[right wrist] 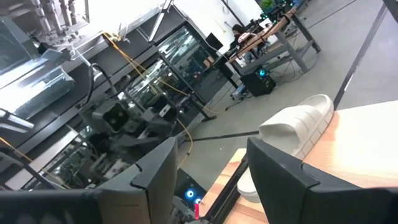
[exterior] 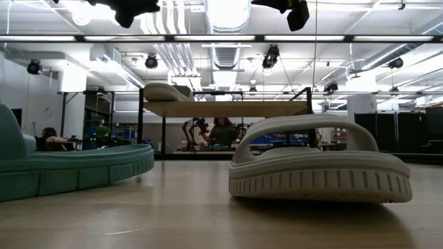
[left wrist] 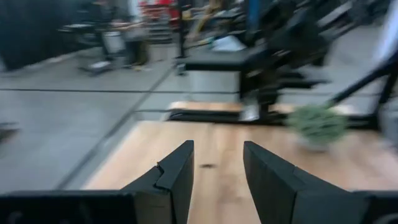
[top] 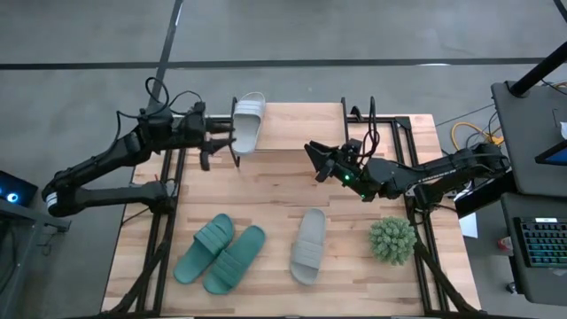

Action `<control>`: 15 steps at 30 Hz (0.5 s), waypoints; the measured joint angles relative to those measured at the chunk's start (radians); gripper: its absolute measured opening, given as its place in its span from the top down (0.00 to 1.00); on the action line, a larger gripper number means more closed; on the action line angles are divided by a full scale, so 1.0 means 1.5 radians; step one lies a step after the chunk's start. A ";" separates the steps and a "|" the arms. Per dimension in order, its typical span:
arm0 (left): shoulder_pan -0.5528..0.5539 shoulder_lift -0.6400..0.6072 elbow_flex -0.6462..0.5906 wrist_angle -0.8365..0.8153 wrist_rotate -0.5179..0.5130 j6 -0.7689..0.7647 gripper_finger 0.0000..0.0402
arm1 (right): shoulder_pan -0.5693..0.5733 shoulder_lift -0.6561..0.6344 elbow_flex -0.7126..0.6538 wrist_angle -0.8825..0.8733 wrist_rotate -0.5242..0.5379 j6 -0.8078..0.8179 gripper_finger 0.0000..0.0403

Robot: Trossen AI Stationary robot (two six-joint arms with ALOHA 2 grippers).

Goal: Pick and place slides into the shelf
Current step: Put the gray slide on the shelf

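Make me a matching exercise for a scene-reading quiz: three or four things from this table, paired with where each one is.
Things:
1. teal slides
2. pale slide on the shelf
3. pale slide on the table
4. plant ball

Places:
A. overhanging the shelf top's far left corner
B. near right part of the table
C. near left part of the table, side by side
D. near middle of the table, between the teal pair and the plant

Pairs: 1-C, 2-A, 3-D, 4-B
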 joint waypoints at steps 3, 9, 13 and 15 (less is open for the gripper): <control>-0.014 -0.012 0.000 0.000 0.025 -0.059 0.69 | 0.000 0.000 0.000 -0.004 0.000 0.000 0.54; -0.050 -0.036 0.000 0.000 0.050 -0.134 0.69 | 0.000 0.000 0.000 -0.019 -0.003 0.000 0.54; -0.080 -0.056 0.000 0.000 0.051 -0.177 0.69 | 0.000 0.000 0.000 -0.018 -0.032 0.000 0.54; -0.094 -0.063 0.000 0.000 0.051 -0.188 0.69 | 0.001 0.000 0.000 -0.018 -0.037 0.000 0.54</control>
